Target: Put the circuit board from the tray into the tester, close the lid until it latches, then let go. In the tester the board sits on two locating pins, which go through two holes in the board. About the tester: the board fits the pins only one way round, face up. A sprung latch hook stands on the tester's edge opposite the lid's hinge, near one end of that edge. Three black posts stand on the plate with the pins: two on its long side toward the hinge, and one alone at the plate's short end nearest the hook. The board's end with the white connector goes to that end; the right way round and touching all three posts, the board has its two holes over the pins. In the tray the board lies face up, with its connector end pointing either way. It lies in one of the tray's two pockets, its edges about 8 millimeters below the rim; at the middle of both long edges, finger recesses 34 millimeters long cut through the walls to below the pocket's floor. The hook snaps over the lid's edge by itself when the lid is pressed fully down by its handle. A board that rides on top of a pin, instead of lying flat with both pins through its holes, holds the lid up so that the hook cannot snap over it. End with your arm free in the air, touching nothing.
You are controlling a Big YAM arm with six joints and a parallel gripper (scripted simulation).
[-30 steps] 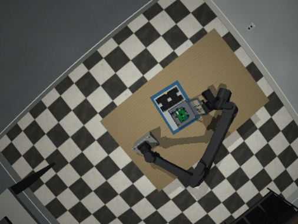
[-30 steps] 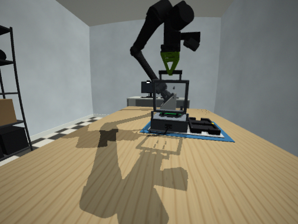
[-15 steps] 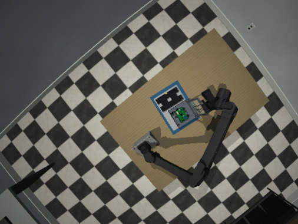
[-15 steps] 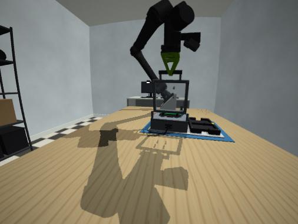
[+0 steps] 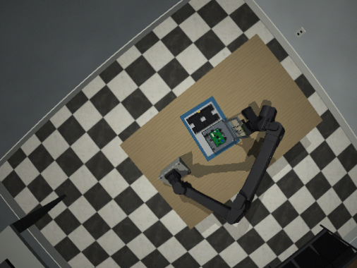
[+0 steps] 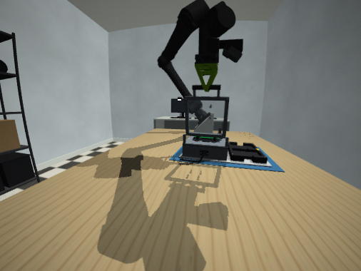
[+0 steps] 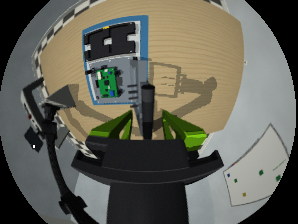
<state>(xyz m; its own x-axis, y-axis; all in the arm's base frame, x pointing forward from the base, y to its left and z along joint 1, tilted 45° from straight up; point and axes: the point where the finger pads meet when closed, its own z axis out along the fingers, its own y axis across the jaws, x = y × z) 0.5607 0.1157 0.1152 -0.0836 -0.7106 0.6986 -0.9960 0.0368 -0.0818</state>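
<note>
Between jaws (image 6: 207,89), visible wrist-side gap.

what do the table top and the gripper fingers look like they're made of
Table top: probably wood or a wood-look laminate, matte, going by its tan colour and fine parallel grain lines.

Fingers: possibly painted metal or plastic, given their even green colour; the look leaves it open.

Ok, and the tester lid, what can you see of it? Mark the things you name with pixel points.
The lid (image 5: 229,122) (image 6: 227,118) stands open, roughly upright on the tester's hinge side. Dark rigid frame, clear-looking panel, slim prongs on the panel, dark bar handle (image 6: 196,87) (image 7: 148,90) on two short stems. The green-fingered end effector (image 6: 206,89) (image 7: 147,113) is at the handle, fingers either side; contact unclear.
</note>
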